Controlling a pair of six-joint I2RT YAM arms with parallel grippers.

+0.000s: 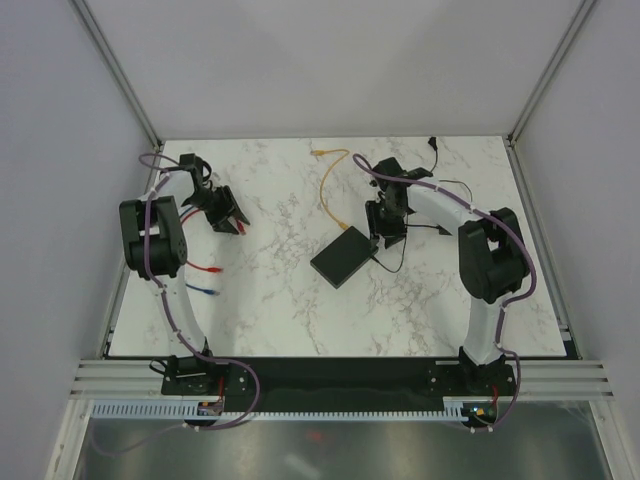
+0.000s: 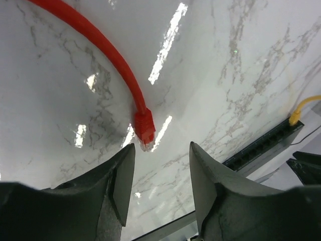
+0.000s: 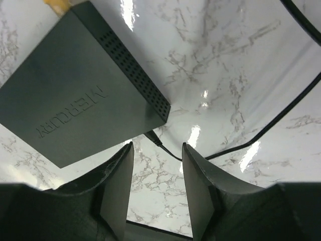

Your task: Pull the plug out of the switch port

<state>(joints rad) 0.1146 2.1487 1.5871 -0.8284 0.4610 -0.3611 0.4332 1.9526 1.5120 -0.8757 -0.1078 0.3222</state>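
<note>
The black switch point(image 1: 342, 257) lies flat at mid-table, and its top, marked MERCURY, fills the upper left of the right wrist view point(image 3: 75, 95). A yellow cable point(image 1: 327, 190) runs from the back of the table to the switch's far edge. Its yellow plug point(image 2: 295, 118) sits in the port row point(image 2: 261, 145), and a sliver of it shows in the right wrist view point(image 3: 57, 4). My right gripper point(image 1: 383, 243) point(image 3: 156, 150) is open and empty, at the switch's right corner above a black power lead point(image 3: 156, 137). My left gripper point(image 1: 238, 225) point(image 2: 160, 150) is open and empty, left of the switch.
A loose red cable point(image 2: 105, 47) ends in a plug point(image 2: 145, 126) on the marble just ahead of my left fingers. Red point(image 1: 206, 268) and blue point(image 1: 204, 291) cable ends lie by the left arm. A black power cable point(image 1: 425, 230) loops right of the switch. Walls enclose the table.
</note>
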